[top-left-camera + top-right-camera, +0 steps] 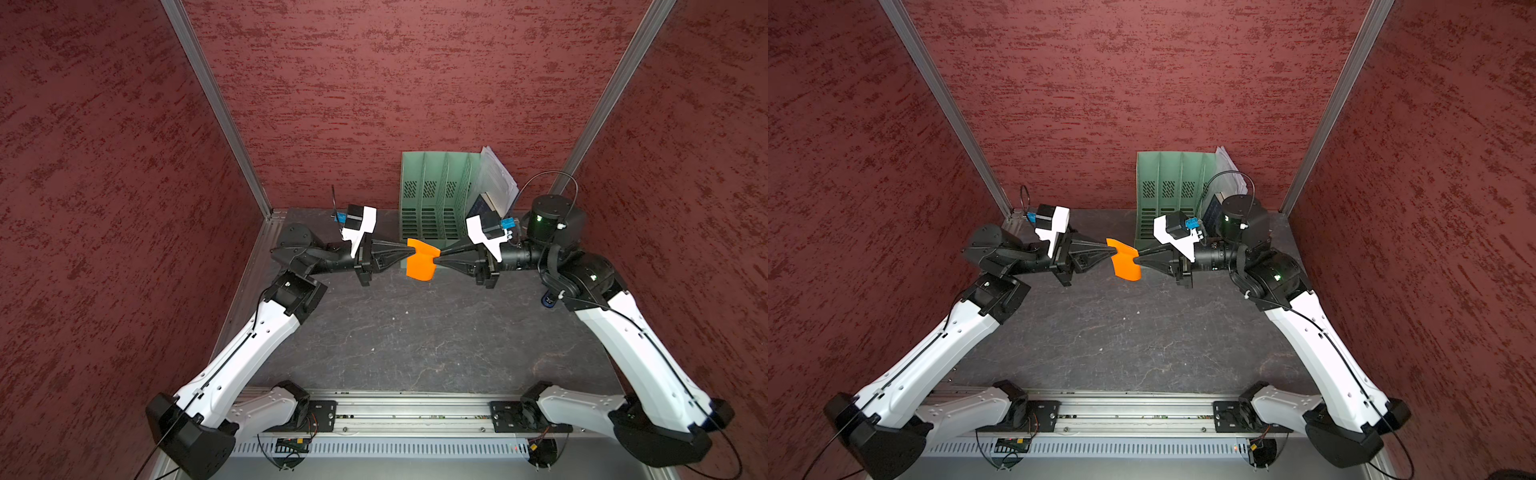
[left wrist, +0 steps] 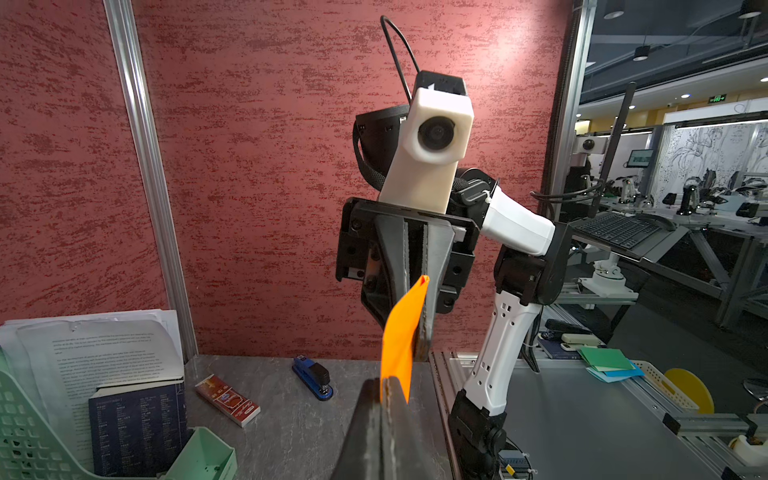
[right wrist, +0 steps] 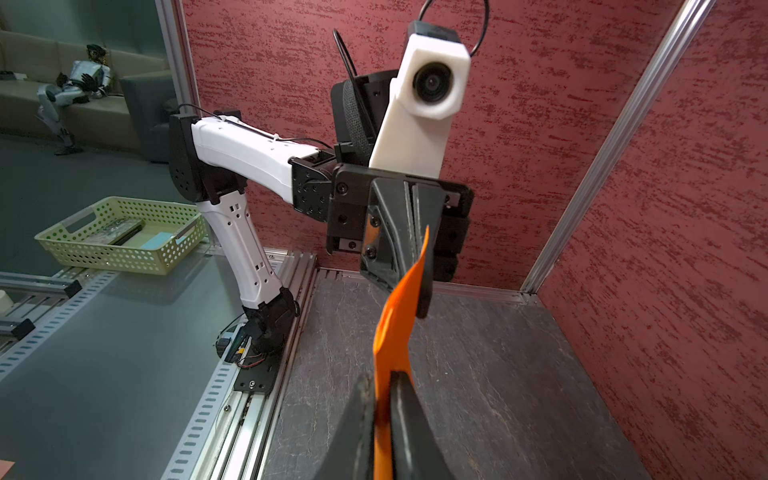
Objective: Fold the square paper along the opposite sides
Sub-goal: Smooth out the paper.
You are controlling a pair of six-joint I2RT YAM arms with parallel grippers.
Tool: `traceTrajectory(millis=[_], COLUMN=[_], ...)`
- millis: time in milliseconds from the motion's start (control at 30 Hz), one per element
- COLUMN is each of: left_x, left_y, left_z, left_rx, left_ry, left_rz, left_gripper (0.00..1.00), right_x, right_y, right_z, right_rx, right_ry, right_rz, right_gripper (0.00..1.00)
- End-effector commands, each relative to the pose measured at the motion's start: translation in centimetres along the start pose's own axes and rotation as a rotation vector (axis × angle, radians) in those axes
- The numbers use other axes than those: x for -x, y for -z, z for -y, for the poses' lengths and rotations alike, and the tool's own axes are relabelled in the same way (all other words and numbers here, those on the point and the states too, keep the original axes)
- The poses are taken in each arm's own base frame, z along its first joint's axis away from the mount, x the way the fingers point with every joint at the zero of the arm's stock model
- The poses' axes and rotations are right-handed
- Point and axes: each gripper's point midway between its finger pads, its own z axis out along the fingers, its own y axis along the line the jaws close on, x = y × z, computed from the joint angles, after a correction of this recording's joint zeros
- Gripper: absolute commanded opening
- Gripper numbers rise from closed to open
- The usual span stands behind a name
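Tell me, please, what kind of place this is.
Probably a robotics laboratory: a red-walled test booth on an aluminium frame, with more robot arms and a keyboard visible outside it.

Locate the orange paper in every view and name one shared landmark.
Top view: the square paper mid-frame, between left gripper and right gripper, above the tabletop.
Top view: same, shifted leftward.
Left wrist: edge-on strip from left gripper to right gripper.
Right wrist: edge-on strip from right gripper to left.
Shared landmark: the dark tabletop.
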Motion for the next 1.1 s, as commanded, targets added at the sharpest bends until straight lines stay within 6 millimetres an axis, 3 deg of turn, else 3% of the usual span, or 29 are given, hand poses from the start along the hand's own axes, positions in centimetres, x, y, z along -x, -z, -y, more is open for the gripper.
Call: traceTrajectory(millis=[0,167,433,567,767,1067], left_x=[0.1,0.4,0.4,0.4,0.4,0.4], left_y=[0.0,0.0,0.0,0.0,0.1,0.2], left_z=[0.3,0.5,0.6,0.5,0.7,0.9], left_rx=[-0.018,-0.022,-0.024,-0.024,-0.026,-0.027], left_ry=[-0.006,-0.01,-0.007,-0.004,-0.002,-0.003], left_rz=[0.01,0.014,0.014,0.013,0.013,0.01], left_gripper=[0.0,0.0,0.0,0.0,0.0,0.0], right_x=[0.9,0.6,0.4,0.3,0.3,0.3], right_y=[0.5,0.3,0.2,0.1,-0.1,-0.1], right_z=[-0.3,0.0,0.2,0.4,0.8,1.0], right_rx=[0.003,-0.006,-0.01,-0.012,-0.021,-0.035], right_ry=[0.013,0.009,0.003,-0.002,-0.005,-0.005], right_rz=[0.015,0.008,0.005,0.003,0.005,0.004], right_gripper=[0.16,0.3,0.3,0.26,0.13,0.13])
